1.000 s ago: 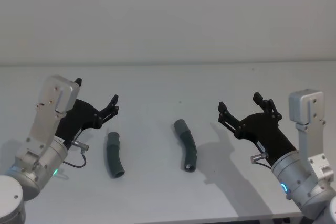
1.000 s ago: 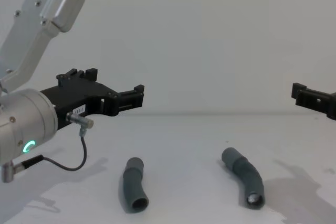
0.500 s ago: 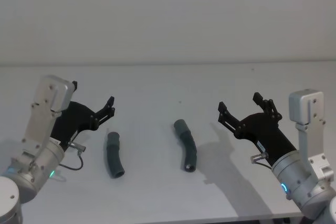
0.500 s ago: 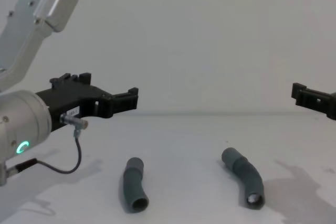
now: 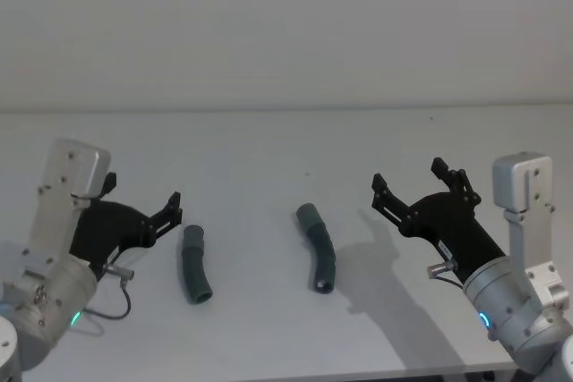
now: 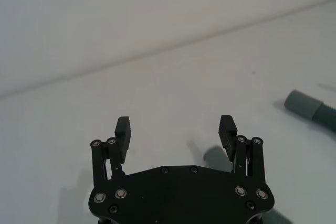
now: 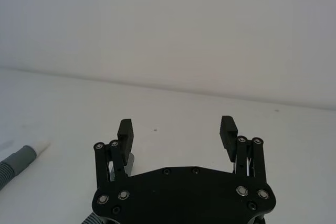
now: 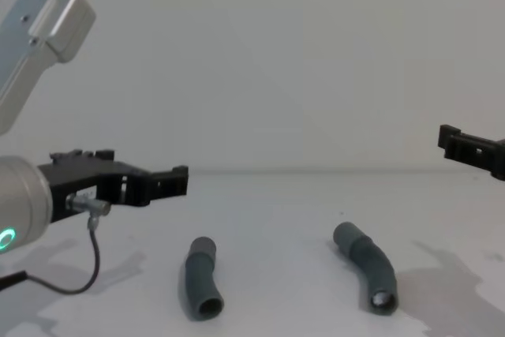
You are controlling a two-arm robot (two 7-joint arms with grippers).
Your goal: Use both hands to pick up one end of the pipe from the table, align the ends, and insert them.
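Fingers [image 6: 123,129] on our left gripper [image 5: 141,195] are spread wide and hold nothing; it hangs low over the white table [image 5: 269,145], just beside the far end of the left pipe piece [image 5: 193,264] and not touching it. Our right gripper [image 5: 408,178] is likewise spread wide and empty, raised well apart from the right pipe piece [image 5: 320,248]. Both curved grey ribbed pieces lie flat on the table between our grippers, near each other but apart. We see something white inside the open end of the right piece and a wide open cuff [image 8: 207,305] on the left one.
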